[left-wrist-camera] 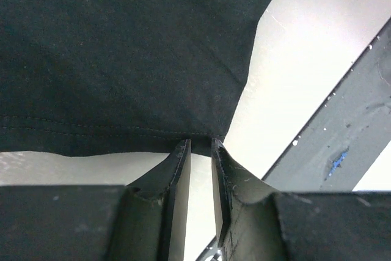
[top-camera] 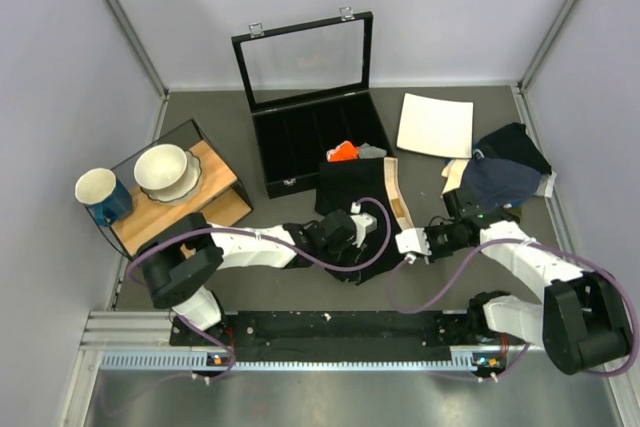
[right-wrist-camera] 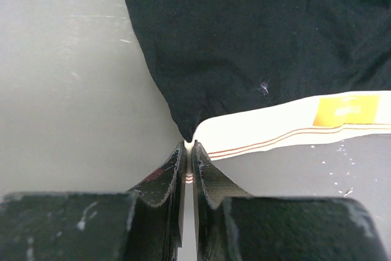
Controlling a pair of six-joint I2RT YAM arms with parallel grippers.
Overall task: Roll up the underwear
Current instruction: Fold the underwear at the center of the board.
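Observation:
The black underwear (top-camera: pixel 350 192) lies in the table's middle, its beige waistband (top-camera: pixel 400 199) along its right edge. My left gripper (top-camera: pixel 345 239) is at its near hem. In the left wrist view the jaws (left-wrist-camera: pixel 201 142) stand narrowly apart, pinching the hem of the black fabric (left-wrist-camera: pixel 122 59) at their very tips. My right gripper (top-camera: pixel 411 245) is shut on the near corner of the waistband. In the right wrist view its tips (right-wrist-camera: pixel 189 145) close on the corner where black fabric (right-wrist-camera: pixel 256 41) meets the waistband (right-wrist-camera: pixel 293 123).
A black case (top-camera: pixel 310 137) with an open glass lid stands behind the underwear, an orange cloth roll (top-camera: pixel 343 151) at its front. A white plate (top-camera: pixel 435 125) and navy garment (top-camera: pixel 500 182) lie right. A tray with a bowl (top-camera: pixel 165 172) and mug (top-camera: pixel 100 192) stands left.

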